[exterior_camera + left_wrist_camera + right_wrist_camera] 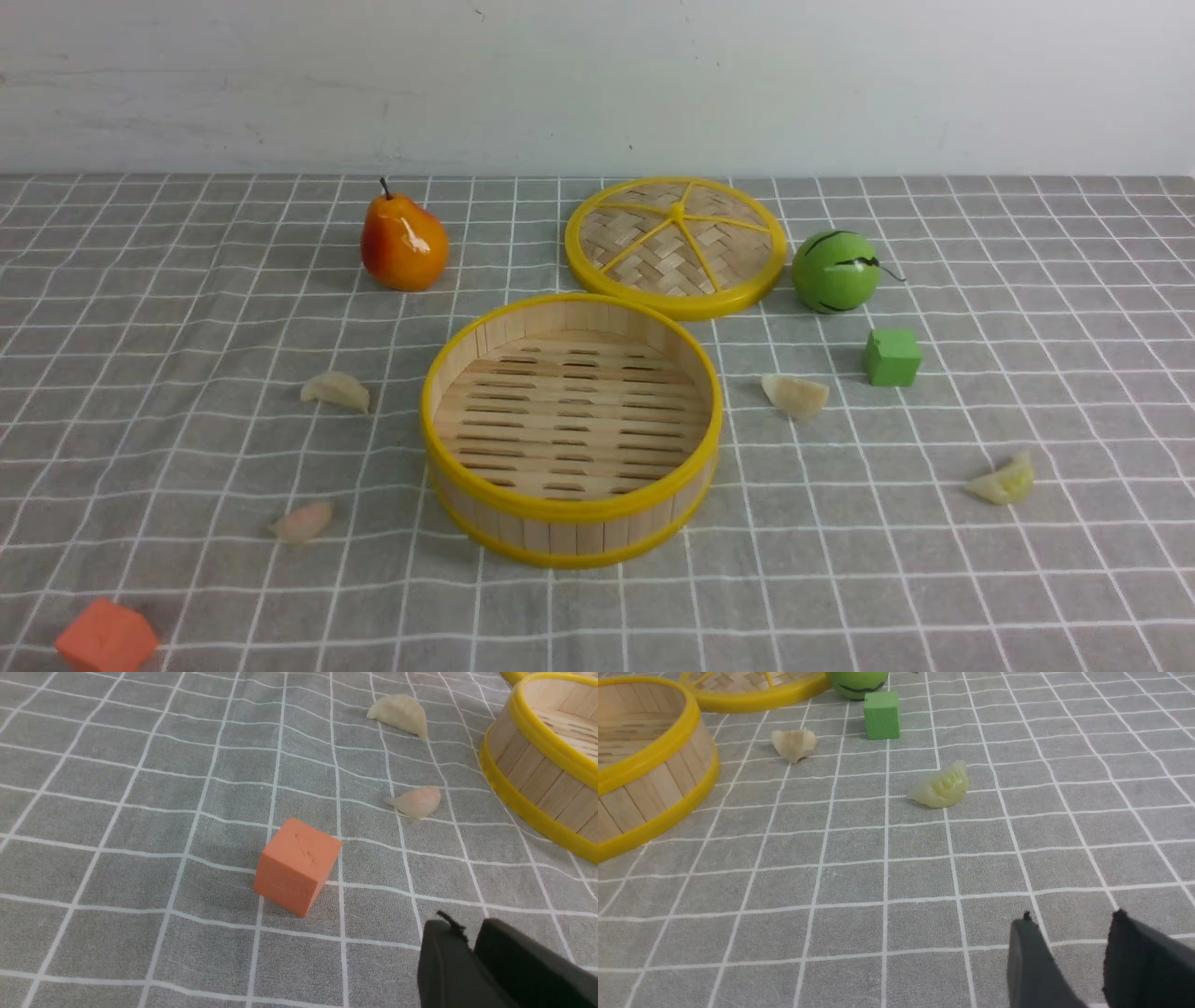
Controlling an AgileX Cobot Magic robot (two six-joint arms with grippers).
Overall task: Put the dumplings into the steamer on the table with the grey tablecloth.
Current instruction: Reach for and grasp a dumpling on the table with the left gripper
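Note:
The steamer (569, 511) stands empty and lidless in the middle of the grey tablecloth (840, 579) that covers the table. Several dumplings lie round it: a whitish one (336, 391) and a pinkish one (302, 522) on its left, a whitish one (794, 395) and a yellow-green one (1002, 482) on its right. Neither arm shows in the front view. My left gripper (469, 928) hovers over bare cloth, short of the pinkish dumpling (416, 801), fingers almost together and empty. My right gripper (1071, 921) stands open and empty, short of the yellow-green dumpling (941, 786).
The woven lid (677, 245) lies flat behind the steamer, with a green ball (836, 272) and a green cube (892, 357) to its right. A toy pear (403, 245) stands back left. An orange cube (105, 639) sits at the front left, near my left gripper.

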